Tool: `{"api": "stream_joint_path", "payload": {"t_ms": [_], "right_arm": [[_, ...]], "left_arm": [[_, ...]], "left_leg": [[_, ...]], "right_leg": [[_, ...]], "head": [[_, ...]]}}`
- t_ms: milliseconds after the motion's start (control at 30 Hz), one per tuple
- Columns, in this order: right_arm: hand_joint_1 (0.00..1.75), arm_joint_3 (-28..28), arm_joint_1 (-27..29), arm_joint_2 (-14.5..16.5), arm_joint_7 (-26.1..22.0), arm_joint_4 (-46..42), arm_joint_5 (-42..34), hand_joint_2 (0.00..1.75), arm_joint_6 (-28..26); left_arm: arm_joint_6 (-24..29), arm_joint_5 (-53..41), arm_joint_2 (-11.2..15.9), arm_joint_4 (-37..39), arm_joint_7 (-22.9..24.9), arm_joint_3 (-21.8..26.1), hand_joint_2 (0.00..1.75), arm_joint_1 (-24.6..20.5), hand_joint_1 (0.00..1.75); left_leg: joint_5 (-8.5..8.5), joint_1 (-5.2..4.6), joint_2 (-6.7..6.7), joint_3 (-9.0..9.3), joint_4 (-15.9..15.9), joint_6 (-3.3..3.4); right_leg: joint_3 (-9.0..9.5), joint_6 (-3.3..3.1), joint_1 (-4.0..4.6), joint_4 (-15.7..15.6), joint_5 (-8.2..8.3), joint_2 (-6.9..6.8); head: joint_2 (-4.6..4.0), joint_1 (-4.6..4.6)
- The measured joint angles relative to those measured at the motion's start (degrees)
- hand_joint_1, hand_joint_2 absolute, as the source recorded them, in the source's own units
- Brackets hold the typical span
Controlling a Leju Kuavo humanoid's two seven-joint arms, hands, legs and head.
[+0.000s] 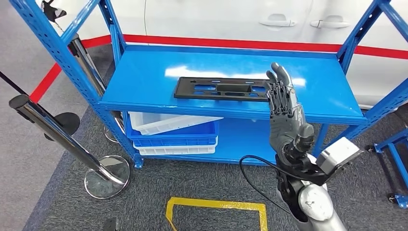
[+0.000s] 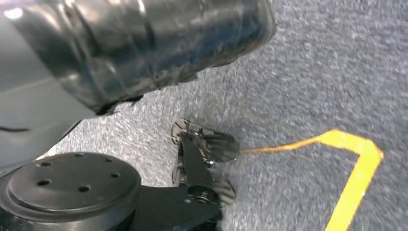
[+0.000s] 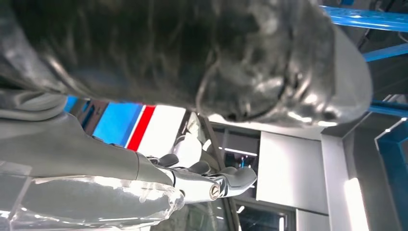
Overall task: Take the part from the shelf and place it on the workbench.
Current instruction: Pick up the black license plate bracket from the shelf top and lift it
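Reaching toward the shelf (image 1: 144,82): the right robot hand (image 1: 284,113) is raised with fingers extended and apart, empty, at the 3 o'clock end of the flat black part (image 1: 219,89), which lies on the top level. Judged step: approach before grasping. Next, the fingers must close over the part's edge.

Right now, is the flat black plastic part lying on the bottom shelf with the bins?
No, the flat black plastic part lies on the blue metal shelf's top level, above the stacked bins.
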Motion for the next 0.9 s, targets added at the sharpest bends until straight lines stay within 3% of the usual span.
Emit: {"api": "stream_joint_path", "payload": {"t_ms": [33,67,100,167,233,400,433,500,567,600,633,700,767,900], "right_arm": [[0.0,0.1,0.1,0.0,0.0,0.0,0.0,0.0,0.0],[0.0,0.1,0.1,0.0,0.0,0.1,0.0,0.0,0.0],[0.0,0.2,0.1,0.0,0.0,0.1,0.0,0.0,0.0],[0.0,0.3,0.2,0.0,0.0,0.2,0.0,0.0,0.0],[0.0,0.3,0.2,0.0,0.0,0.2,-0.1,0.0,0.0],[0.0,0.4,0.2,0.0,0.1,0.2,0.2,0.0,-0.1],[0.0,0.4,0.2,-0.1,0.3,0.2,0.6,0.0,-0.4],[0.0,0.4,0.2,-0.1,1.1,0.2,2.0,0.0,-1.4],[0.0,0.5,0.3,-0.1,1.9,0.5,3.4,0.87,-2.1],[0.0,0.6,0.4,-0.1,2.2,0.7,3.9,0.87,-2.2],[0.0,0.7,0.3,-0.1,2.3,0.8,4.3,0.87,-2.1],[0.0,0.8,0.1,-0.1,2.5,1.1,4.9,0.0,-2.0],[0.0,1.0,-0.4,-0.2,2.9,1.5,5.8,0.0,-1.5],[0.0,1.7,-1.1,-0.2,3.4,2.1,7.5,0.0,-0.6]], "left_arm": [[0.0,0.0,0.0,0.0,0.0,0.0,0.0,0.0,0.0],[0.0,0.0,0.0,0.0,0.0,0.0,0.0,0.1,0.0],[0.0,0.0,0.0,0.0,0.1,0.0,0.0,0.2,0.0],[0.0,0.0,0.2,0.0,0.1,0.0,0.0,0.2,0.0],[0.0,0.0,0.3,0.0,0.1,0.0,0.0,0.0,0.0],[-0.1,-0.1,0.3,0.0,0.2,-0.1,0.0,0.3,0.0],[-0.1,-0.1,0.3,0.0,0.2,-0.1,0.0,0.3,0.0],[-0.1,-0.1,0.3,0.0,0.4,-0.1,0.0,0.2,0.0],[-0.1,-0.2,0.3,0.0,0.5,-0.1,0.0,0.1,0.0],[-0.1,-0.3,0.3,0.0,0.6,-0.1,0.0,0.1,0.0],[-0.1,-0.4,0.3,0.0,0.6,-0.1,0.0,0.2,0.0],[-0.2,-0.6,0.3,0.0,0.6,-0.1,0.0,0.3,0.0],[-0.4,-0.8,0.3,0.0,0.7,-0.1,0.0,0.1,0.0],[-0.7,-1.1,0.4,0.0,0.7,-0.3,0.0,-0.1,0.0]], "left_leg": [[-0.6,0.03,0.01,-1.98,2.9,-0.08],[-0.16,0.04,0.01,-3.09,4.0,-0.12],[1.28,0.04,0.01,-3.19,3.1,-0.09],[5.57,-0.05,0.02,-0.75,-3.4,0.29],[7.44,-0.32,-0.01,1.76,-8.9,0.9],[7.09,-0.2,-0.07,2.9,-11.0,2.07],[7.12,-0.03,-0.03,3.28,-11.4,2.29],[6.97,0.07,0.01,3.83,-11.7,2.58],[6.61,0.1,-0.01,4.2,-11.8,2.66],[6.35,0.14,-0.04,4.5,-11.8,2.62],[6.05,0.21,-0.09,4.92,-11.7,2.51],[5.31,0.36,-0.22,5.82,-11.7,2.04],[4.76,0.35,-0.33,6.11,-11.6,1.33],[3.95,0.51,-0.24,6.07,-11.3,0.09]], "right_leg": [[0.12,-0.11,0.08,0.1,-0.19,-0.01],[0.26,-0.15,0.15,0.2,-0.41,0.03],[0.46,-0.14,0.21,0.3,-0.67,0.11],[1.0,0.07,0.25,0.7,-1.4,0.28],[1.12,0.5,0.4,1.2,-2.05,0.33],[0.71,1.44,0.53,1.9,-3.02,0.27],[-0.1,1.72,0.5,3.7,-3.96,0.27],[-3.85,2.22,0.13,10.6,-6.68,0.27],[-7.92,2.6,-0.42,16.7,-7.72,0.26],[-8.68,2.77,-0.7,17.0,-6.67,0.26],[-8.29,2.89,-0.95,15.1,-4.61,0.25],[-5.5,3.07,-1.27,7.9,0.02,0.26],[-3.2,2.96,-1.07,2.7,1.45,0.31],[-2.19,1.76,-0.7,1.3,0.46,0.45]], "head": [[0.0,0.01],[0.0,0.01],[0.0,0.01],[0.0,0.01],[0.0,0.04],[0.01,0.25],[0.01,0.34],[0.0,0.55],[0.0,0.56],[0.0,0.57],[0.0,0.56],[0.0,0.57],[0.01,0.55],[0.01,0.44]]}}
